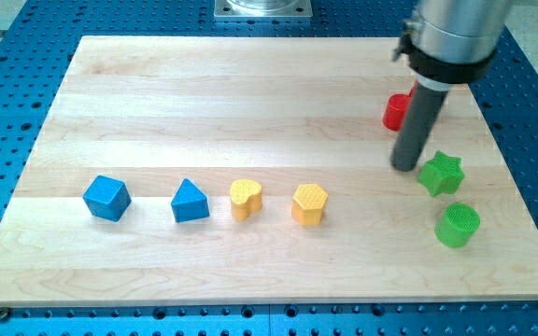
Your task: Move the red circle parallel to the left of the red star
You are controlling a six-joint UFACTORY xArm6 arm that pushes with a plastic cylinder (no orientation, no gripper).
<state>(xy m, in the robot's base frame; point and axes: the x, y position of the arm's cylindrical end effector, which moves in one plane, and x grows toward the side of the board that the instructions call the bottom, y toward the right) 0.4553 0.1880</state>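
Nearest the view's bottom, toward the right, a green cylinder (pixel 458 226) stands on the wooden board (pixel 250 103), with a green star (pixel 440 174) just above it and slightly to the left, the two near each other but apart. Level with them on the left half of the board runs a loose row of four blocks: a blue cube (pixel 107 198) farthest left, then a blue triangular block (pixel 190 202), a yellow heart (pixel 246 199), and a yellow hexagonal block (pixel 310 204), each separated from its neighbour by bare wood.

Farther up, my tip (pixel 405 166) rests on the board just to the left of the green star, close beside it; whether the two touch cannot be told. The rod is a plain dark shaft with no jaws, so it grasps nothing. It rises toward the view's top into a wide silver and black housing.

Behind the rod, a red block (pixel 397 112) sits near the board's upper right. Only its left part shows, the rest hidden by the rod, so its shape cannot be made out. It lies above and slightly left of my tip. Around the board is a blue perforated table (pixel 7 112).
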